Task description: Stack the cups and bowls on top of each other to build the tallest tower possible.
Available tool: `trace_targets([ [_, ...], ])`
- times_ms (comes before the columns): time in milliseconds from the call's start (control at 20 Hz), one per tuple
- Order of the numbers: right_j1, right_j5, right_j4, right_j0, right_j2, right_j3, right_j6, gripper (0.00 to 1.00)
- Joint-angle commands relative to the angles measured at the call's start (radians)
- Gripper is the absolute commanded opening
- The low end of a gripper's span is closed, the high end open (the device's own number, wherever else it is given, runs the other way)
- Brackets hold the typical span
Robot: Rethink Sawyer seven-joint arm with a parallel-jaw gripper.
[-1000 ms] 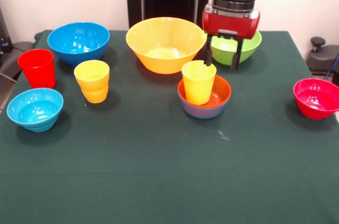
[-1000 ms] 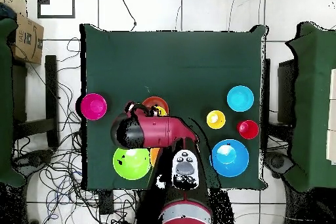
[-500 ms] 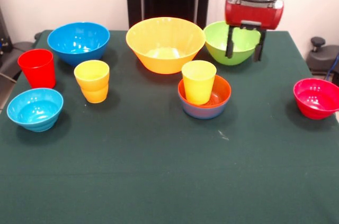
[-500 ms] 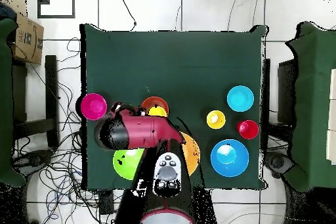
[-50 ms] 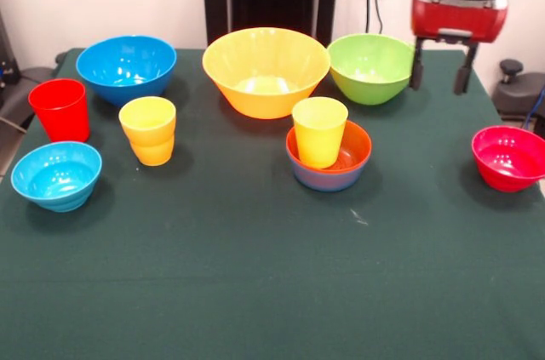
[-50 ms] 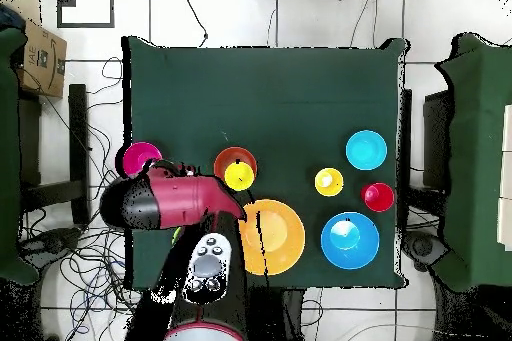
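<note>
My gripper [image 5: 440, 71] hangs open and empty above the table's far right corner, just right of the lime green bowl [image 5: 371, 68] and up behind the crimson bowl [image 5: 508, 157]. The tower is an orange-red bowl [image 5: 349, 156] nested in a blue one, with a yellow cup [image 5: 319, 130] standing upright inside. Behind it sits the large yellow-orange bowl [image 5: 266, 71]. On the left are the blue bowl [image 5: 126, 66], red cup [image 5: 60, 109], two nested yellow cups [image 5: 148, 130] and the light-blue bowl [image 5: 56, 174]. In the overhead view my arm [image 6: 160, 202] covers the green bowl.
The dark green cloth [image 5: 272, 275] stretches bare across the near half of the table. In the overhead view, the crimson bowl [image 6: 141, 159] sits close to the table's left edge, with cables on the floor [image 6: 90, 247] beyond it.
In the front view my gripper has risen from just behind the yellow cup and swung right, passing over the lime green bowl. It stayed open and empty. No cup or bowl moved.
</note>
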Motion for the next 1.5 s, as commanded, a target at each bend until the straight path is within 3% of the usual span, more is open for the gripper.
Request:
trace_targets([
  [50, 0.159, 0.051, 0.071, 0.055, -0.003, -0.122, 0.199, 1.0],
  [200, 0.21, 0.048, 0.103, 0.082, -0.019, -0.164, 0.209, 1.0],
  [500, 0.271, -0.018, 0.128, 0.069, -0.003, -0.177, 0.181, 1.0],
  [750, 0.247, -0.014, 0.125, 0.044, 0.007, -0.158, 0.153, 1.0],
  [1500, 0.185, 0.08, 0.152, 0.064, -0.018, -0.164, 0.158, 1.0],
])
